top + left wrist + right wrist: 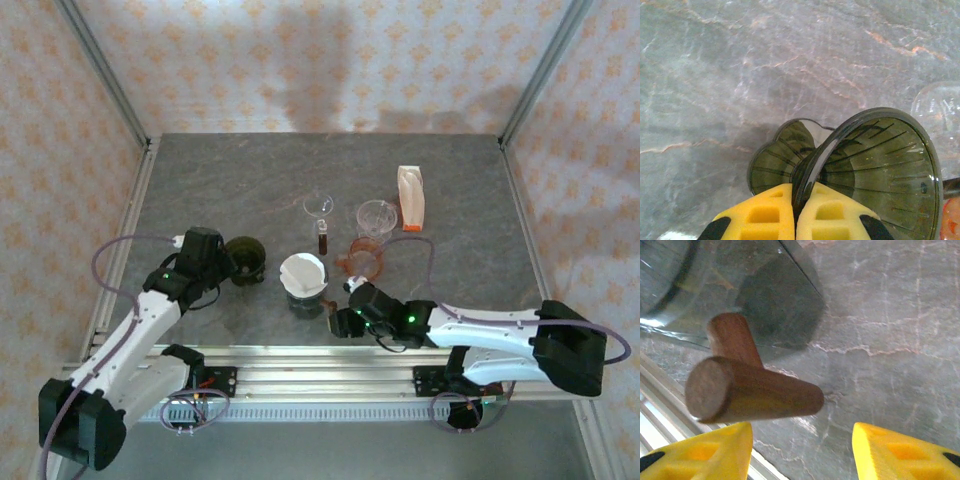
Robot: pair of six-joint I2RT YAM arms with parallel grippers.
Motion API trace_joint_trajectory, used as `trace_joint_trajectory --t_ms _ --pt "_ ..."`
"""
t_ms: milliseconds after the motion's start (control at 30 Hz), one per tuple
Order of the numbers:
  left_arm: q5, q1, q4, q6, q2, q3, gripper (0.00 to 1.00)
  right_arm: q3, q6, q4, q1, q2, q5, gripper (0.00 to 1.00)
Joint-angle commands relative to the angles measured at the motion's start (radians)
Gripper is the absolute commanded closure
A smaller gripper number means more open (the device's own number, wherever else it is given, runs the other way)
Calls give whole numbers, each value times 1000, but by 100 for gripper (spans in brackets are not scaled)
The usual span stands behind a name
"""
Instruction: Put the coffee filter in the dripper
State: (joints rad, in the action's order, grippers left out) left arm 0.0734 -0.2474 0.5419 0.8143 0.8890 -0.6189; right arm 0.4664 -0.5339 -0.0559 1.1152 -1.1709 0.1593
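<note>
No text, label, brand or number can be read on anything.

Plastic, stone, wood, paper.
The dripper [880, 165] is smoky, glossy, ribbed translucent plastic; the table [740, 60] smooth grey veined stone-look; the handle [755, 390] matt brown wood; the coffee filter [303, 272] white paper.

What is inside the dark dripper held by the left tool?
Only its ribbed inner wall shows inside the dripper; there is no filter in it. The left tool, shut on the rim, covers the near edge.
</note>
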Motion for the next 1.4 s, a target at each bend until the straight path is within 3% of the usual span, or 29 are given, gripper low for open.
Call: trace_joint_trajectory --t_ms 0,800,1367 --pt "15 7 74 17 -61 21 100 -11 4 106 9 -27 -12 48" --pt "-22 12 279 72 -272 41 100 120 -20 294 2 -304 -148 58" --pt "-35 13 342 70 -331 48 100 387 72 312 -108 -555 -62 60"
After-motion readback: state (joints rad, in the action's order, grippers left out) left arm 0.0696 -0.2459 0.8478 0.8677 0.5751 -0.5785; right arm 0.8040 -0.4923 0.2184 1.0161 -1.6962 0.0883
